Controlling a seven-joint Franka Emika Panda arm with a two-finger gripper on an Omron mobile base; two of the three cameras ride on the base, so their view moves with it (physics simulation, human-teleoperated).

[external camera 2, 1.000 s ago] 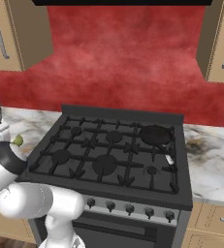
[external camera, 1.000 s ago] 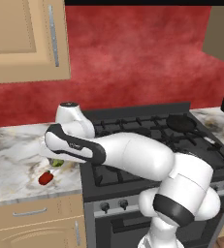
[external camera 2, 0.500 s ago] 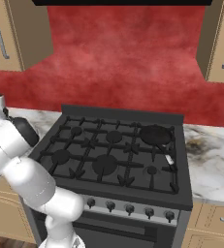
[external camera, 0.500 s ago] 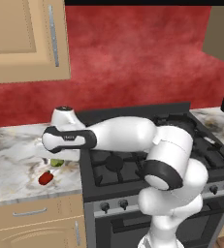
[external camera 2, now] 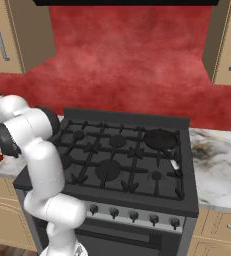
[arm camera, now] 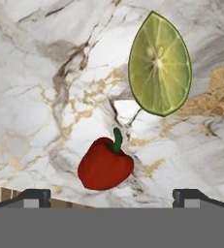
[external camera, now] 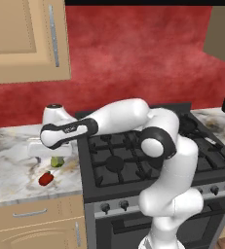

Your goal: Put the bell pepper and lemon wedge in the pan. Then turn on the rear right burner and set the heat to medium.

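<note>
The red bell pepper lies on the marble counter just above and between my two fingertips. The yellow-green lemon wedge lies cut face up beyond it, a little to the right. My gripper is open and points down at the counter, holding nothing. From the left base view, my gripper hovers over the lemon wedge, with the bell pepper nearer the counter's front edge. The black pan sits on the stove's rear right burner, its grey handle pointing toward the front.
The black stove has a row of knobs along its front panel. A wooden cabinet hangs above the left counter. The counter's front edge runs close in front of the pepper. My arm spans the stove's left side.
My arm has swung and its elbow has lifted, carrying the hand slightly left over the pepper and lemon wedge. The jaws stayed open; pepper, wedge and pan have not moved.
</note>
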